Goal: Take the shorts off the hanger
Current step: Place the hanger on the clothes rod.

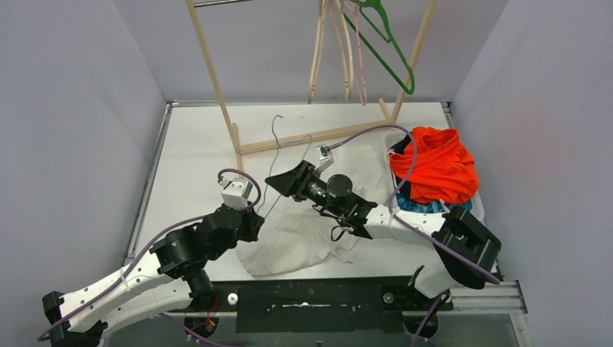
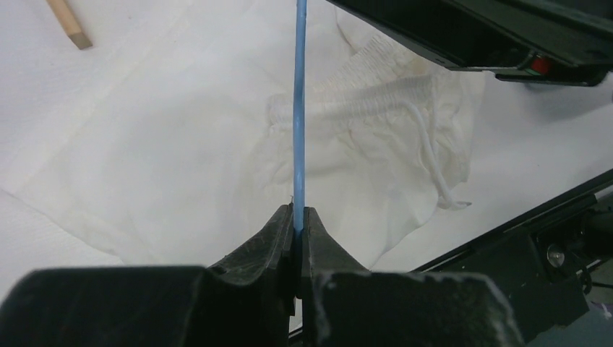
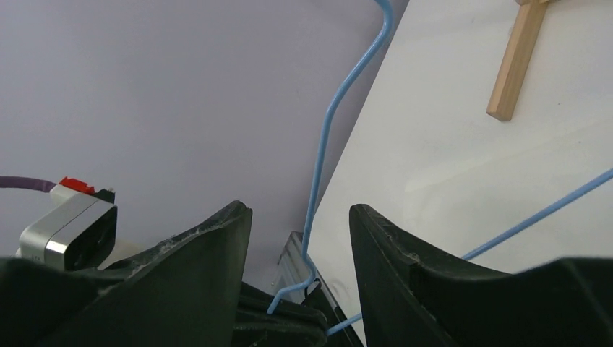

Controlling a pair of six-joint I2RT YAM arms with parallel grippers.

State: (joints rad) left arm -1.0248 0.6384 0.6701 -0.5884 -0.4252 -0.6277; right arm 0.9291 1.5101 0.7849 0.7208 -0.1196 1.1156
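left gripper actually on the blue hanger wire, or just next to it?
Touching. The left wrist view shows the left gripper shut on the blue hanger, with the wire pinched between both fingertips and no gap.

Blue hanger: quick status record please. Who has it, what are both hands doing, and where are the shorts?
blue hanger: thin wire, pinched in the left hand
left hand: shut on the blue hanger
right hand: open, hanger wire seen between its fingers, not gripped
white shorts: lying on the table beneath both arms, apparently off the hanger
orange shorts: heaped at the table's right side
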